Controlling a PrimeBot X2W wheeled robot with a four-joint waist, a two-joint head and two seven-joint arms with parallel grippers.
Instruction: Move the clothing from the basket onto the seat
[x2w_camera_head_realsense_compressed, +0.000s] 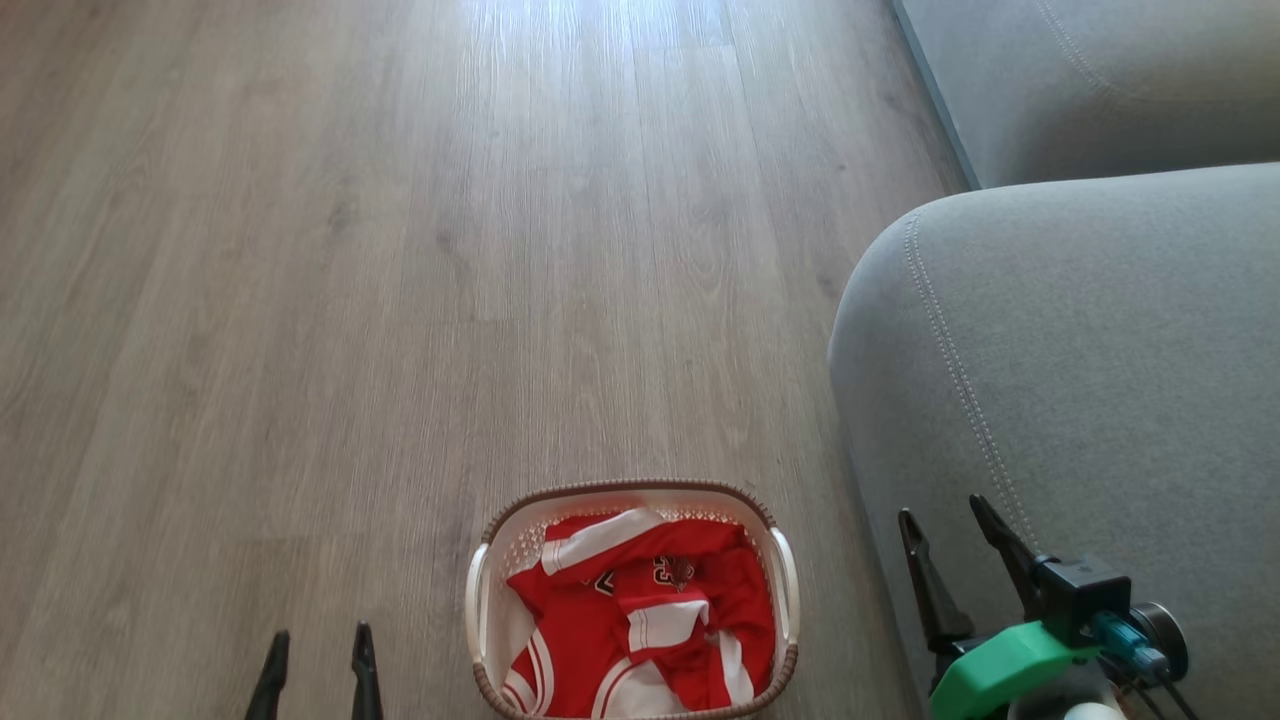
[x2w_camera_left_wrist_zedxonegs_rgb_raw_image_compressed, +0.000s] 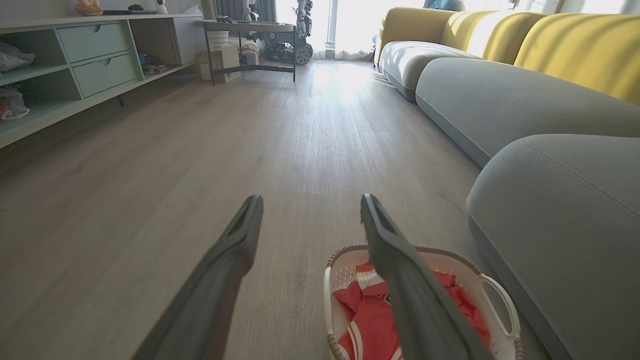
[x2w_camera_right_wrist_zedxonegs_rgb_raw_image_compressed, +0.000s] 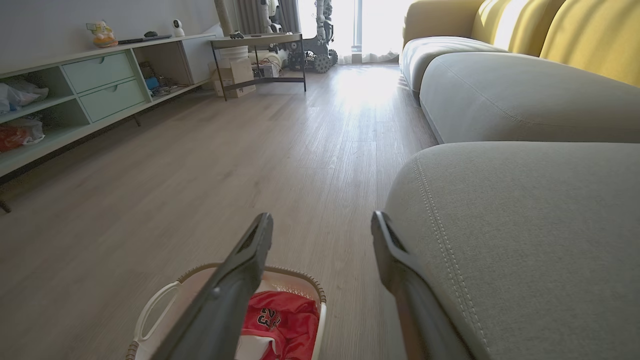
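Observation:
The red clothing with white trim (x2w_camera_head_realsense_compressed: 645, 620) lies crumpled in the cream basket (x2w_camera_head_realsense_compressed: 478, 600) on the floor at the bottom centre of the head view. The clothing (x2w_camera_left_wrist_zedxonegs_rgb_raw_image_compressed: 367, 320) and basket (x2w_camera_left_wrist_zedxonegs_rgb_raw_image_compressed: 500, 300) also appear low in the left wrist view, and the clothing (x2w_camera_right_wrist_zedxonegs_rgb_raw_image_compressed: 282, 320) and basket (x2w_camera_right_wrist_zedxonegs_rgb_raw_image_compressed: 155, 310) low in the right wrist view. The grey seat (x2w_camera_head_realsense_compressed: 1080, 380) stands just right of the basket. My left gripper (x2w_camera_head_realsense_compressed: 318, 645) hangs open left of the basket, holding nothing. My right gripper (x2w_camera_head_realsense_compressed: 945, 525) stands open in front of the seat's edge, right of the basket.
Wooden floor stretches ahead and to the left. A pale green low shelf unit (x2w_camera_left_wrist_zedxonegs_rgb_raw_image_compressed: 75, 65) runs along the far left wall, with a dark-framed table (x2w_camera_left_wrist_zedxonegs_rgb_raw_image_compressed: 250, 30) beyond. More grey seat sections (x2w_camera_right_wrist_zedxonegs_rgb_raw_image_compressed: 505, 95) with yellow backs (x2w_camera_right_wrist_zedxonegs_rgb_raw_image_compressed: 590, 40) continue on the right.

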